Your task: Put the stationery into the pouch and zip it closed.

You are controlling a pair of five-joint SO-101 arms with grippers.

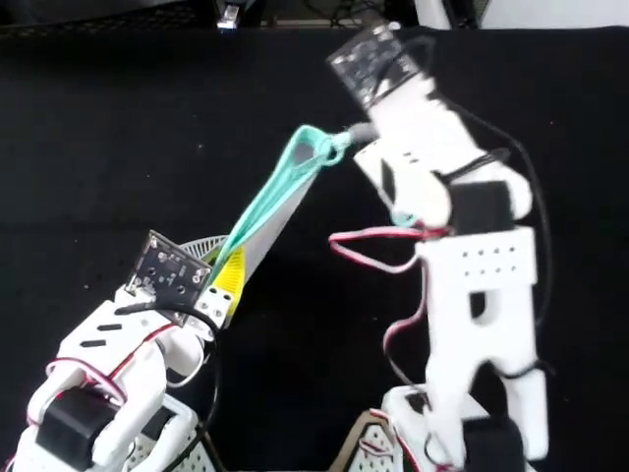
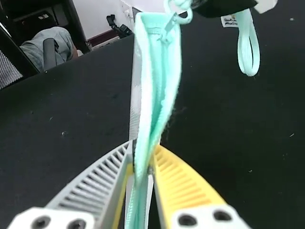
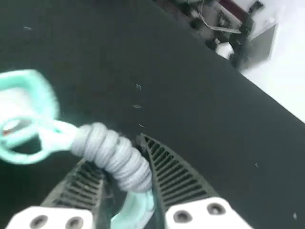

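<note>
A slim mint-green pouch with a pale grey side hangs stretched in the air between both arms. My left gripper, with one grey and one yellow finger, is shut on the pouch's near end. The pouch runs away from it, its zipper edge facing up. At the far end, my right gripper is shut on the grey knotted zipper-pull cord, which links to a mint ring. A mint wrist loop dangles beside the right gripper.
Black cloth covers the table. Red and white cables loop off the right arm's white body. The table's far edge has room clutter behind it.
</note>
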